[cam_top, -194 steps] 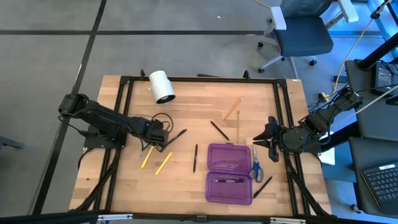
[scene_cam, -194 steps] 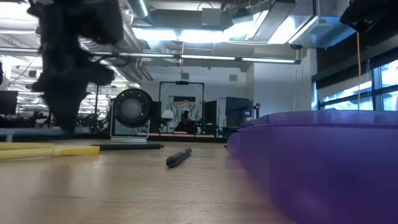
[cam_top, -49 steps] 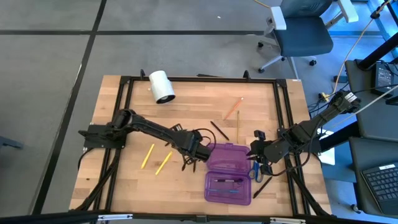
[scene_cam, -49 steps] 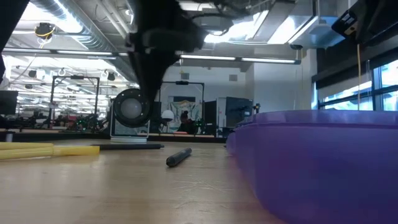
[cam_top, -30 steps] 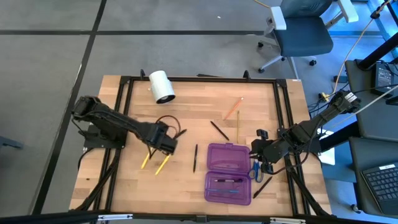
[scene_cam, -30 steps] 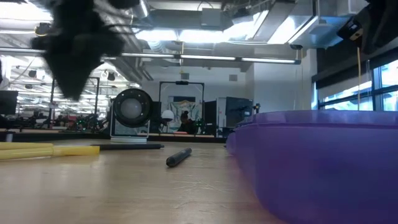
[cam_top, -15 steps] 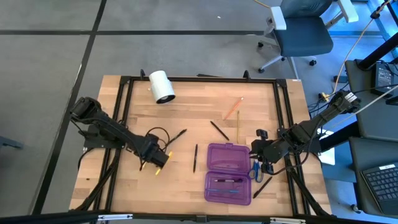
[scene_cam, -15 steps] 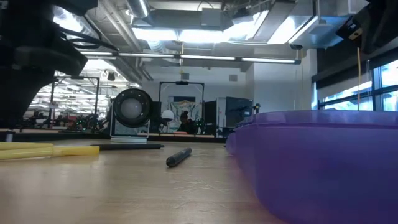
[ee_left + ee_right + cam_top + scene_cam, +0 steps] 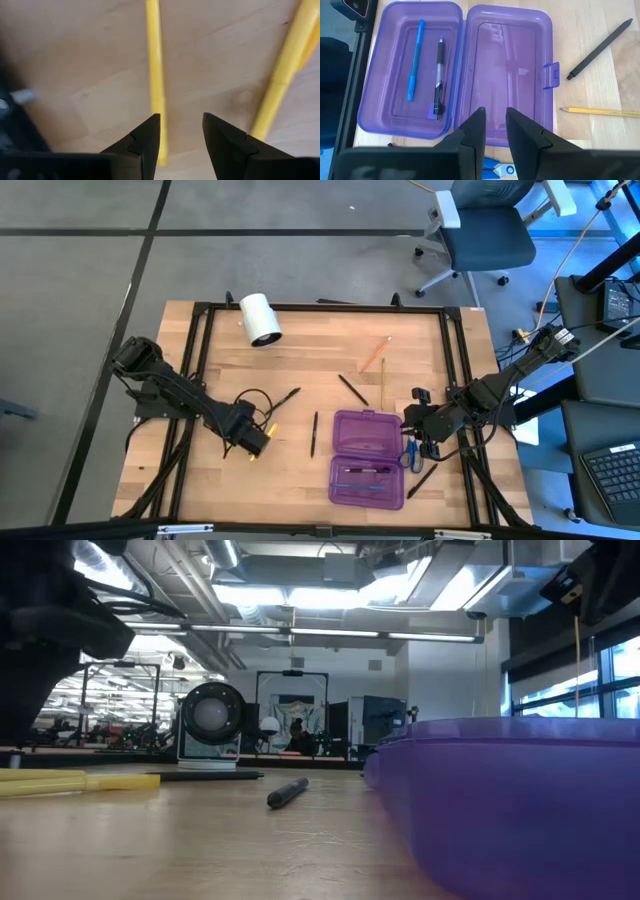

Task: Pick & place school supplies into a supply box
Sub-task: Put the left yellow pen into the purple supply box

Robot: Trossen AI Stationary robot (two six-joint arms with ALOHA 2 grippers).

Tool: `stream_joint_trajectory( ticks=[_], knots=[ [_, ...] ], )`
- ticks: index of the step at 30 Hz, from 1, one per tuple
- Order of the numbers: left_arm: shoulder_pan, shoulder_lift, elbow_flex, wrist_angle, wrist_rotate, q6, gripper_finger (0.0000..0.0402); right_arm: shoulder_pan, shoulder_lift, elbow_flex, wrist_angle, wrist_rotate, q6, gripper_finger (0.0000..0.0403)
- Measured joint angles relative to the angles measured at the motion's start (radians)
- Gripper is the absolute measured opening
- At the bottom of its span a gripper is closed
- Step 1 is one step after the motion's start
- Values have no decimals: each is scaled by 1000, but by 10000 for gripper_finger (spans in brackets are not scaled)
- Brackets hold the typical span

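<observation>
table (image 9: 300, 340): matt pale wood | supply box (image 9: 505, 70): glossy translucent purple plastic | yellow pens (image 9: 156, 75): smooth plastic

Scissors (image 9: 497, 168) mostly behind right gripper (image 9: 492, 132)

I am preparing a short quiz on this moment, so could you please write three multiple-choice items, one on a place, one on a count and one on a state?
1. Where does the left gripper hover?
A. over the yellow pens
B. over the white roll
C. inside the case

2. How many pens lie inside the purple pencil case?
A. none
B. two
C. five

3. How is the case?
A. shut
B. open flat
C. upside down

Answers: 1 A, the left wrist view shows yellow pens beneath its open fingers. 2 B, the right wrist view shows a blue pen and a black pen in one half. 3 B, both halves lie side by side, insides up.
</observation>
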Motion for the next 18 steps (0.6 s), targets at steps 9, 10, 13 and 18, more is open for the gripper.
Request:
stream_joint_trajectory(
  ticks=[9,10,13,18],
  knots=[
    [-6,0,-17,-5,3,-16,139,0,0,0,0,0,24,81],
    [-6,0,-25,-1,6,-15,139,0,0,0,0,0,24,81],
    [-6,0,-48,5,40,-20,139,0,0,0,0,0,25,81],
    [-6,0,-82,35,78,-32,139,0,0,0,0,0,26,81]
  ],
)
